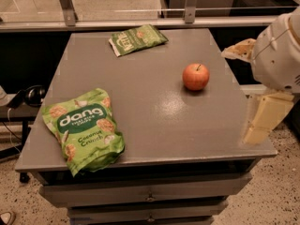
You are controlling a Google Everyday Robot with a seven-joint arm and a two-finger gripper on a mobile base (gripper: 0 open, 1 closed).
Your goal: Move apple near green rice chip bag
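The apple, round and red-orange with a short dark stem, sits on the grey table right of centre. The green rice chip bag, large and puffy with white "dang" lettering, lies at the table's front left corner and slightly overhangs the edge. My gripper hangs pale and cream-coloured below the white arm, off the table's right front edge. It is to the right of and nearer than the apple, holds nothing, and touches neither object.
A smaller, darker green chip bag lies at the table's back centre. The table is a cabinet with drawers below. A metal railing runs behind. Black headphones rest on a low stand at the left.
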